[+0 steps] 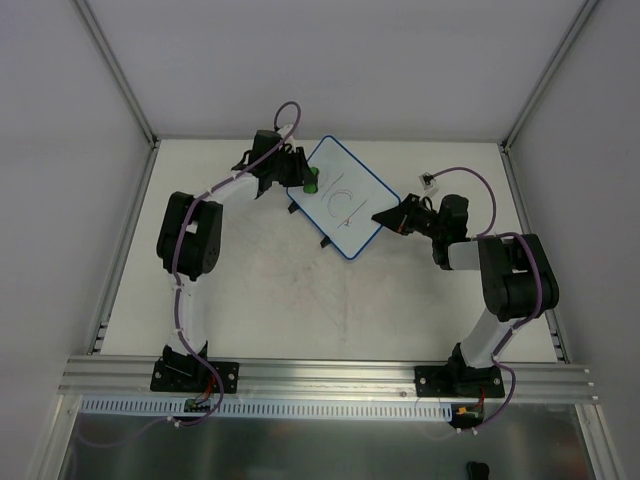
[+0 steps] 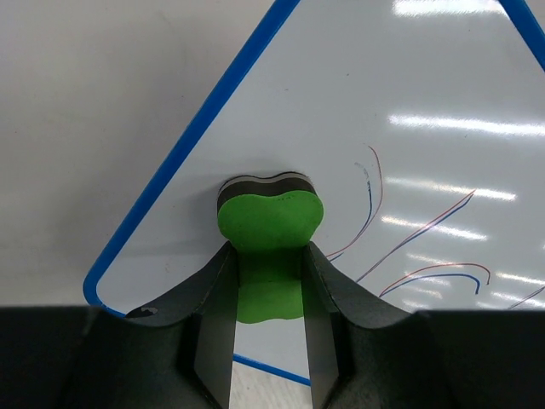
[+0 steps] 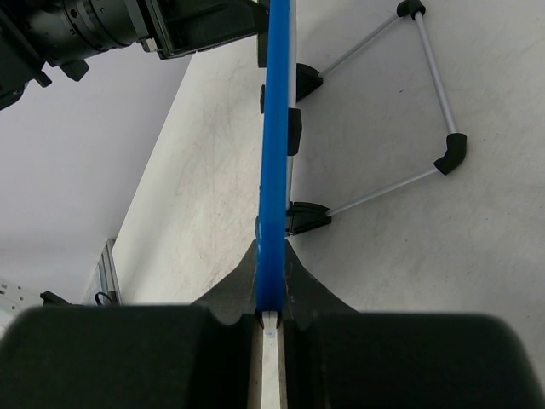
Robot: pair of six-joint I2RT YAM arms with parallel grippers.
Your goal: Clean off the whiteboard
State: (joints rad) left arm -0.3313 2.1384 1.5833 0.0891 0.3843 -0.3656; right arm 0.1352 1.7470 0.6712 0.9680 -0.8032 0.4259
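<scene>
The whiteboard (image 1: pixel 350 190) sits toward the far side of the table (image 1: pixel 300 300), about mid-width and turned like a diamond, so one corner points at the back wall. In the left wrist view the whiteboard (image 2: pixel 426 77) fills most of the frame, blue rim running diagonally. There are thin red and blue marker lines (image 2: pixel 375 192) on it, and from above those same lines (image 1: pixel 343 203) sit around the middle of the board.

The green eraser (image 2: pixel 271 220) has a dark felt layer underneath and looks planted on the white surface just left of the scribbles, near the board's left edge (image 1: pixel 312 180). The left gripper (image 2: pixel 269 256) is clamped on it, a finger on each side, reaching in from the left (image 1: pixel 303 181).

The right gripper (image 1: pixel 383 217) is at the board's right edge. Its wrist cam looks straight down the blue rim (image 3: pixel 275 102), which is pinched between the fingers (image 3: pixel 271 256). Black tabs (image 3: pixel 294 132) stick off that rim, and a thin wire stand (image 3: pixel 434 77) with black corner joints is hooked to them. I can't tell whether the board is flat or propped up a bit.
</scene>
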